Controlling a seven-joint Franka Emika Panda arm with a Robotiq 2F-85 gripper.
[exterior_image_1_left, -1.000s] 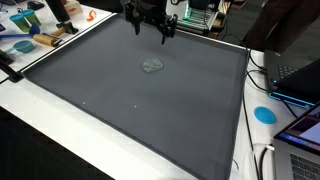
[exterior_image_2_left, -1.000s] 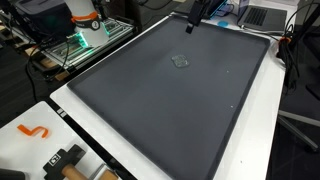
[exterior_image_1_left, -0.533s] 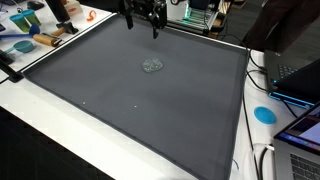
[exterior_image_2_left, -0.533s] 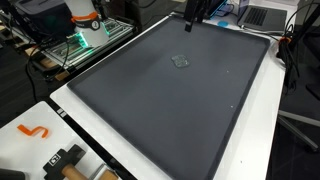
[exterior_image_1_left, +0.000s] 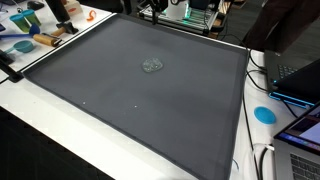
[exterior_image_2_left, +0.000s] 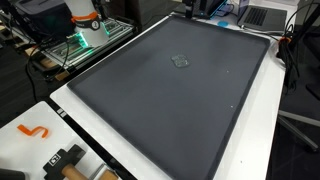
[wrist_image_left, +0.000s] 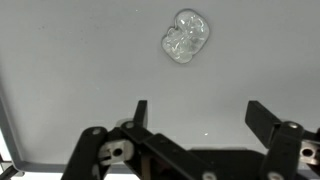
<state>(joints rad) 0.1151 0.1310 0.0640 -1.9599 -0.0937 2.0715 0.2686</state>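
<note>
A small clear crumpled lump, like plastic wrap or glass (exterior_image_1_left: 152, 65), lies on the dark grey mat (exterior_image_1_left: 130, 100) in both exterior views; it also shows in the other exterior view (exterior_image_2_left: 181, 61). In the wrist view it sits at the top (wrist_image_left: 186, 36), well apart from my fingers. My gripper (wrist_image_left: 200, 112) is open and empty, high above the mat. In an exterior view only its lower tip shows at the top edge (exterior_image_1_left: 155, 8); in the other it is barely visible (exterior_image_2_left: 190, 8).
White table border (exterior_image_1_left: 60, 140) surrounds the mat. Tools and blue items (exterior_image_1_left: 25, 42) lie at one corner, a blue disc (exterior_image_1_left: 264, 114) and laptops (exterior_image_1_left: 300, 80) at the side. An orange hook (exterior_image_2_left: 33, 131) and a black tool (exterior_image_2_left: 65, 160) lie on the white edge.
My gripper has risen nearly straight up, almost leaving both exterior views. The clear lump has not moved.
</note>
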